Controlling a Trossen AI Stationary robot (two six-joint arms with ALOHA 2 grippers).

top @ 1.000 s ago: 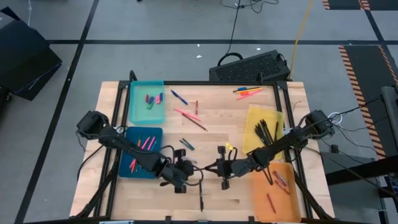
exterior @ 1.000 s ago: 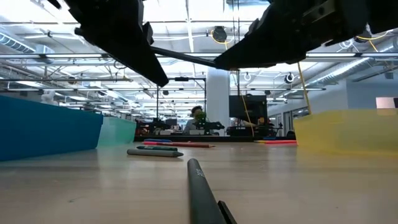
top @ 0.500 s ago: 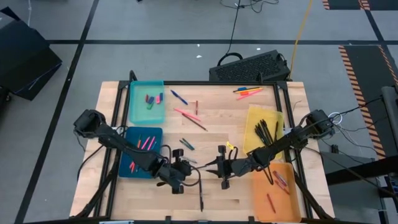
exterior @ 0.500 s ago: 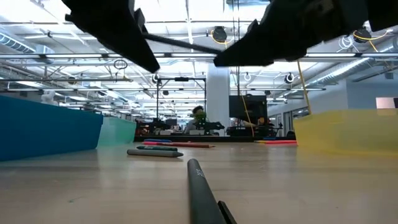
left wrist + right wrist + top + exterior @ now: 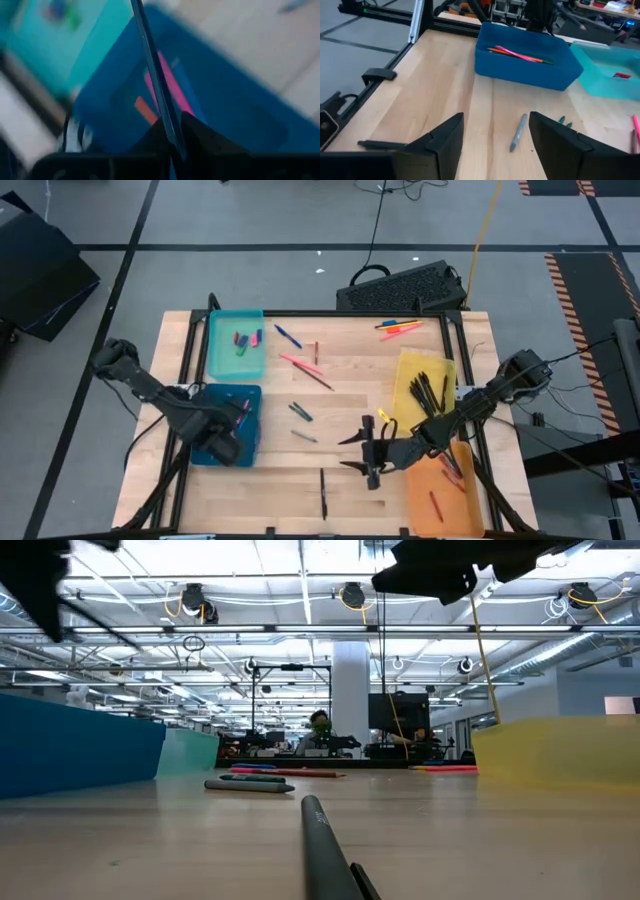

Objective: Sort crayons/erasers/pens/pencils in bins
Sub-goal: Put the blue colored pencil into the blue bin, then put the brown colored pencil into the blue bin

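Four bins are set on the table: a teal bin (image 5: 237,320) at the far left, a dark blue bin (image 5: 256,405) just near of it, a yellow bin (image 5: 405,370) at the right, and an orange bin (image 5: 462,515) near of that. The left gripper (image 5: 172,135) is held over the near part of the dark blue bin, with its fingers pressed together on a thin dark stick (image 5: 150,65); whether it is a pen or a pencil cannot be told.

The stick's long axis runs out ahead of the fingers, across the bin's inside towards the teal bin. Pink sticks (image 5: 172,87) and an orange stick (image 5: 145,110) lie on the bin's floor right below it. The bin is thus directly beneath the held stick, not to one side, so a drop is judged to be the step in hand; only an opening of the fingers seems to be called for, provided the far end is kept inside the walls.

The right gripper (image 5: 370,458) is held above the table's middle with its fingers spread wide and nothing between them. A grey stick (image 5: 303,436) lies loose to its left, a black pen (image 5: 323,505) nearer the table's near edge.
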